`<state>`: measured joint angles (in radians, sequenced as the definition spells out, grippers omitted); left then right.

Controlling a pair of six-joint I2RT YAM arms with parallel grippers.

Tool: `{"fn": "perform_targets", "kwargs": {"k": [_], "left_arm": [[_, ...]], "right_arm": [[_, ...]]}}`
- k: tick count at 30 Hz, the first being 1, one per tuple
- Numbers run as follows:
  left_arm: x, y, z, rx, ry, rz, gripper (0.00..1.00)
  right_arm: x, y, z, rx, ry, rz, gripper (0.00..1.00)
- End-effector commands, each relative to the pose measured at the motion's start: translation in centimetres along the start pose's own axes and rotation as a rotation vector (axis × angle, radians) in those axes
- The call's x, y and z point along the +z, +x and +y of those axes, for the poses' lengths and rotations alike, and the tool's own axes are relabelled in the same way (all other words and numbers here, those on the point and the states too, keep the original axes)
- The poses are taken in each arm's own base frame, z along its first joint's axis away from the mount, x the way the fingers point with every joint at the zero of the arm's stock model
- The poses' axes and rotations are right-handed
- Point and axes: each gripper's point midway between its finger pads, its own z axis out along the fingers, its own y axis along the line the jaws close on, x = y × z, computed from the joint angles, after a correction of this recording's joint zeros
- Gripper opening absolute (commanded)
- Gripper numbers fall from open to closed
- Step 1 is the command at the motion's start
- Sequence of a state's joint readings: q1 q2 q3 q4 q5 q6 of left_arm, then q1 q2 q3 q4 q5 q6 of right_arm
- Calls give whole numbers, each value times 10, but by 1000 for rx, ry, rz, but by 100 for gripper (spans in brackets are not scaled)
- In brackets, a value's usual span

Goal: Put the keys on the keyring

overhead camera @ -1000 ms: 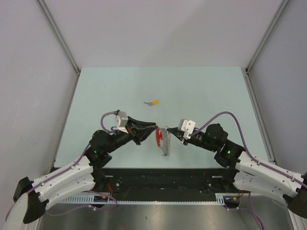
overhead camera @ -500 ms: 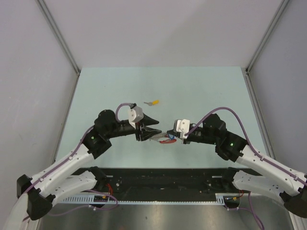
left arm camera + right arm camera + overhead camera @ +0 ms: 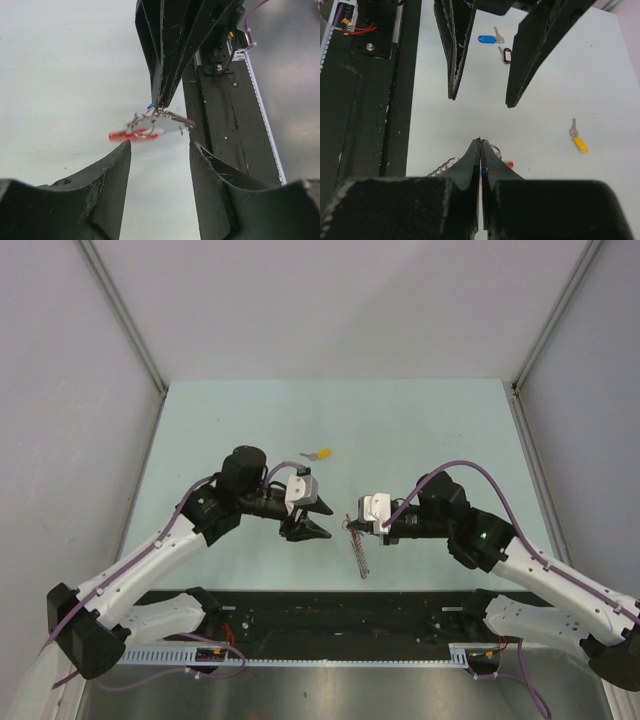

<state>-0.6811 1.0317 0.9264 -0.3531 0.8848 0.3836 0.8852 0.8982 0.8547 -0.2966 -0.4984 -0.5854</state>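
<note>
**Keyring hangs from your right pincer**

Your right pincer [image 3: 351,524] is clenched on the keyring [image 3: 150,119], which dangles above the desk [image 3: 420,430] between the two arms. Its red tag [image 3: 131,135] shows blurred beside the chain. A fleck of blue sits at the pinched tips, and you cannot tell what it is. Your left pincer [image 3: 322,521] faces the keyring from just beside it, jaws released and grasping nothing. Farther out on the desk lies a yellow-capped key [image 3: 320,453]. The right wrist view also shows a blue-capped key [image 3: 487,38] near a black loop tag [image 3: 507,55].
</note>
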Motion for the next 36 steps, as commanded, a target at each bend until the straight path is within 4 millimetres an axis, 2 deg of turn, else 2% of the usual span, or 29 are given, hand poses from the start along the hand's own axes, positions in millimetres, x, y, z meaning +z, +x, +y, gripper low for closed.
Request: {"fn": "perform_targets", "kwargs": {"k": [1,10,18,25,31,36], "left_arm": [[1,-11,-8,53,103,-17,55],[9,-6,-14,9,191,-23,47],[15,3,-13,-23,203,-7,46],[14,5,-5,-52,121,-6,50],[6,-2,2,-52,20,-19,52],[1,-6,1,-28,-16,-36,53]], "right_arm": [[-3,-27,-5,-48,-23,-60,0],[2,-28,-4,-48,-50,-62,0],[6,-29,-2,-48,-65,-64,0],[3,-27,-5,-38,-44,-49,0],[2,-26,-4,-23,-38,-43,0],[0,-34,1,-18,-63,-73,0]]}}
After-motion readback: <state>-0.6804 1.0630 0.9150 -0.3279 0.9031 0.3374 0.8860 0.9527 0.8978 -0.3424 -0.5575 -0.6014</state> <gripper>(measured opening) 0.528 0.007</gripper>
